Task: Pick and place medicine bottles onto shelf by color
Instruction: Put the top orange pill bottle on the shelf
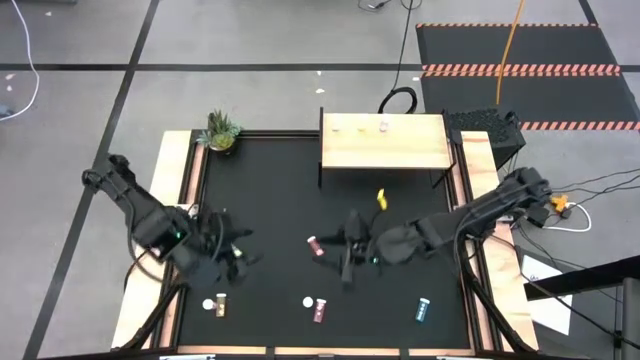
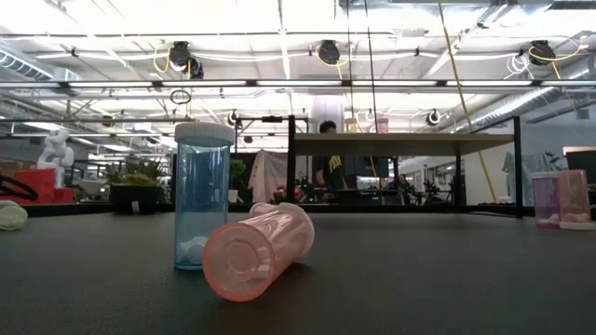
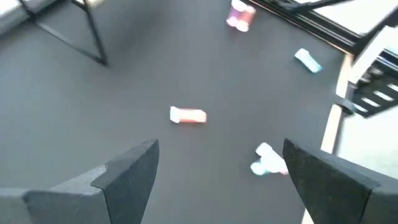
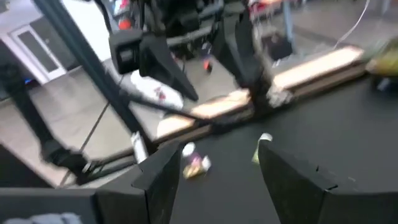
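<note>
I've got the left end effector [image 1: 232, 255] moving open at the surface's [image 1: 280, 190] left side, nothing in it. Bottles lie scattered along the near edge: pink bottle [image 1: 320, 310], teal bottle [image 1: 423, 310]. Right end effector [image 1: 350, 262] hangs mid-surface, open and empty, beside the dark red bottle [image 1: 314, 244], probably lining up a grab. Shelf [image 1: 385, 143] sits at the far edge.

The pale wood shelf [image 1: 385, 147] stands on thin dark legs at the far edge of the surface, with three tiny bottles [image 1: 360, 126] in a row along its back edge. A yellow part of the right arm is just before it. A dark red bottle [image 1: 315, 245] lies mid-surface. Near the front edge lie a yellow-gold [image 1: 220, 303], a white-capped [image 1: 308, 301], a red [image 1: 321, 310] and a teal bottle [image 1: 423, 310].
</note>
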Robot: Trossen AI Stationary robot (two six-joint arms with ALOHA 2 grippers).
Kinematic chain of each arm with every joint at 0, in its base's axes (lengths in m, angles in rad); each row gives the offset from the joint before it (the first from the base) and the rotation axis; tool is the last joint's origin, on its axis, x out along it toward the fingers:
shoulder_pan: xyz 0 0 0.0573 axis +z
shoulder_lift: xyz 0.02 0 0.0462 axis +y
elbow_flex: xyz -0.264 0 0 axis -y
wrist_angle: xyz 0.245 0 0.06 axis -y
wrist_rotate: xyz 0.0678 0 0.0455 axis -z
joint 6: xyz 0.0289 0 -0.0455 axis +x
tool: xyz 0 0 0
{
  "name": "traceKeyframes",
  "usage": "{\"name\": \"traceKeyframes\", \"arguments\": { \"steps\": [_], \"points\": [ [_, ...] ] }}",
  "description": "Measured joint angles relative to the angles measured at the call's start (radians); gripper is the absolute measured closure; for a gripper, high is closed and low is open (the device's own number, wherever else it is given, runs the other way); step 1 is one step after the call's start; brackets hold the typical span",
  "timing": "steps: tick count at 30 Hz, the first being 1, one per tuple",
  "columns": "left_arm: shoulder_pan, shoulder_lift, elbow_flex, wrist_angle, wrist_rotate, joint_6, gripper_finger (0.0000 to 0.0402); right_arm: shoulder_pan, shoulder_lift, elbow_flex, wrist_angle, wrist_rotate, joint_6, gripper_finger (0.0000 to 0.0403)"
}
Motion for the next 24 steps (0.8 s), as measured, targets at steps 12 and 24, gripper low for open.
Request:
{"name": "traceKeyframes", "arguments": {
  "steps": [12,24],
  "points": [
    [-0.09,0.001,-0.261,0.068,0.076,-0.356,0.0062,0.049,0.084,0.072,-0.018,0.023,0.156,0.0193],
    [-0.094,0.001,-0.268,0.016,0.211,-0.474,0.0062,-0.028,0.185,0.132,-0.037,-0.151,0.117,0.0193]
  ]
}}
